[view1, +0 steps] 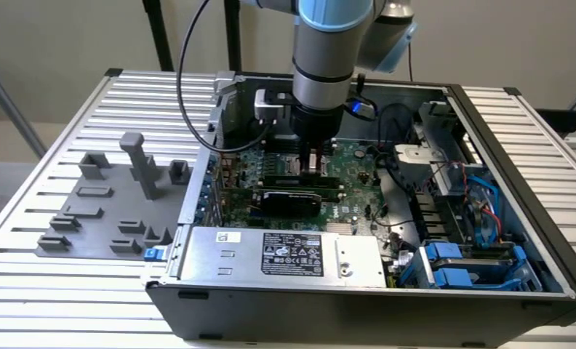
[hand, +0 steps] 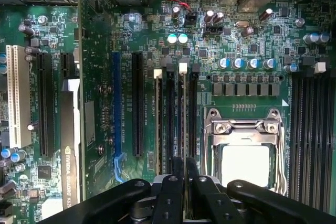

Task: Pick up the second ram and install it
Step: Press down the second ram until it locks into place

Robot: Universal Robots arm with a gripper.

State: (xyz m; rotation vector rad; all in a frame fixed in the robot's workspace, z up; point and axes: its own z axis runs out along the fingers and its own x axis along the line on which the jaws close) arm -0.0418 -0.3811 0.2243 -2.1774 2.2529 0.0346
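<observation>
Exterior view
Surface: ribbed grey metal surface (view1: 36, 291) carrying an open dark computer case (view1: 366, 305) and, at the exterior view's left, a grey plastic fixture block (view1: 104, 211) with upright posts.
Arm: silver and blue robot arm (view1: 332, 43) reaching straight down into the case.
Gripper: black gripper (view1: 314, 166) low over the green motherboard (view1: 351, 178), close above the slots.
Writing: white-labelled silver power supply box (view1: 288, 254) at the case front; label text too small to read.
Other: blue drive brackets (view1: 462, 273) at the exterior view's right.

Wrist view
Gripper: black gripper (hand: 184, 169) with fingers (hand: 169, 198) drawn close together, pinching the top edge of a thin green ram stick (hand: 182, 114).
Second ram: seen edge-on, standing upright in line with a long black memory slot (hand: 169, 119), white latch clip at its far end; cannot tell whether fully seated.
Beside: square metal-framed processor socket (hand: 244, 148) just next to that slot bank.
Writing: "NVIDIA QUADRO" readable on the black graphics card (hand: 69, 145); tiny white print along the slots unreadable.
Other: white expansion slot (hand: 18, 95) well apart from the ram.
</observation>
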